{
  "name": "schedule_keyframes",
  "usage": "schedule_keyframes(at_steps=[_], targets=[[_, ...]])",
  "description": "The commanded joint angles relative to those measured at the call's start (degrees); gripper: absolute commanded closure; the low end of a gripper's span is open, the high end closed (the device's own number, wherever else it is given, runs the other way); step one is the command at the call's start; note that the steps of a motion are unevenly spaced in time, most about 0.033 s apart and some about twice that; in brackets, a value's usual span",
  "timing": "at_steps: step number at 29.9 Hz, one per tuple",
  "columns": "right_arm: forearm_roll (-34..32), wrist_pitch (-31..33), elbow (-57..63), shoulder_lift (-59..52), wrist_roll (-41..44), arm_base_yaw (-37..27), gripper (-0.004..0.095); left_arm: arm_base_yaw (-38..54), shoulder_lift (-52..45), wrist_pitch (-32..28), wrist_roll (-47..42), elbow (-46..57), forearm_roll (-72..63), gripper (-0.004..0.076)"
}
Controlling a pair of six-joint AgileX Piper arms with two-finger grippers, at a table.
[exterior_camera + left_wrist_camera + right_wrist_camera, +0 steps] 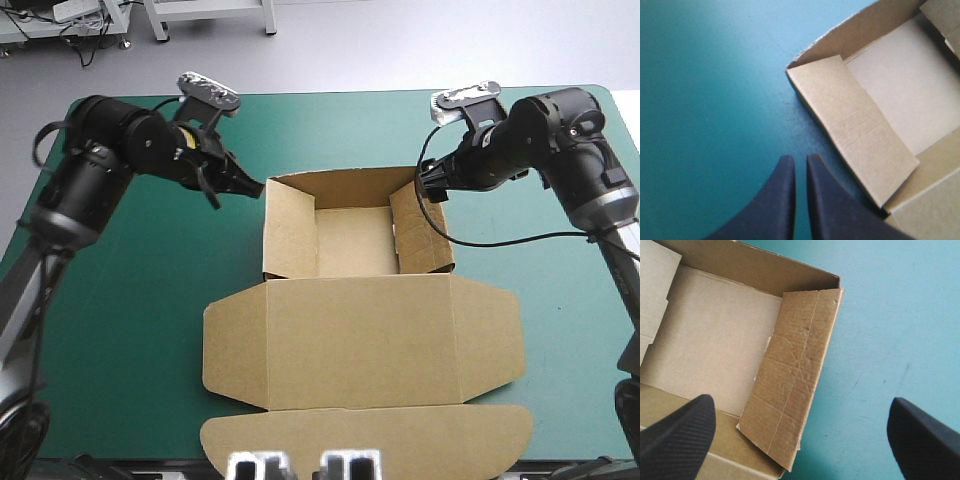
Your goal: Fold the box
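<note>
The brown box [360, 330] lies mid-table as an open tray with its far, left and right walls raised and its lid flat toward the near edge. My left gripper [250, 187] hovers just outside the tray's far left corner. In the left wrist view this gripper [800, 159] is shut with nothing held, and the left wall [850, 120] leans inward ahead of it. My right gripper [432, 188] sits over the far right corner. It is open [800, 405], straddling the right wall [795, 390], which tilts into the tray.
Bare teal-green cover [130, 330] lies to the left of the box and more [560, 330] to the right. The lid's rounded front flap [365, 440] reaches the table's near edge.
</note>
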Motion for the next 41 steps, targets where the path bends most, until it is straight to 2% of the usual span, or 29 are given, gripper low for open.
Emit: schedule_keyframes(at_steps=[1, 7, 15, 20, 24, 26, 28, 33, 35, 36, 41], targets=[[-0.4, 0.1, -1.7, -3.0, -0.7, 0.0, 0.0045, -0.2, -9.5, 2.1, 1.1, 4.0, 1.9, 0.0727], [-0.4, -1.0, -1.4, -1.1, -0.8, 0.0, 0.0045, -0.2, -23.4, 2.1, 0.9, 19.6, 2.6, 0.0727], [-0.3, -0.8, -1.4, 6.6, -0.8, 0.0, 0.0048, -0.2, -35.6, 2.1, -4.6, 39.7, 3.5, 0.0727], [-0.3, 0.1, -1.4, 12.4, -0.8, 0.0, 0.0049, -0.2, -40.1, 2.1, -7.6, 46.0, 5.3, 0.0727], [0.6, 0.1, -1.4, 16.7, -0.8, 0.0, 0.0072, -0.2, -42.1, 2.1, -8.1, 47.0, 5.3, 0.0727], [1.1, 0.1, -1.4, 17.9, -0.8, 0.0, 0.014, -0.2, -42.8, 2.1, -8.1, 47.0, 5.4, 0.0727], [1.7, 0.1, -1.4, 18.8, -0.8, 0.0, 0.0268, -0.2, -42.9, 2.1, -8.1, 47.0, 5.4, 0.0727], [1.7, 0.0, -1.4, 19.2, -2.0, 0.0, 0.0727, -0.2, -42.9, 2.1, -8.1, 47.0, 5.5, 0.0727], [1.2, 0.0, -1.4, 19.2, -2.4, 0.0, 0.0882, -0.2, -42.9, 2.1, -8.1, 47.0, 5.6, 0.0727], [0.9, 0.0, -1.4, 19.2, -2.6, 0.0, 0.0926, -0.2, -42.9, 2.1, -8.1, 47.0, 5.6, 0.0727], [-2.0, 0.0, -2.0, 19.2, -4.3, 0.0, 0.0928, -0.2, -42.9, 2.0, -8.1, 47.0, 5.7, 0.0727]])
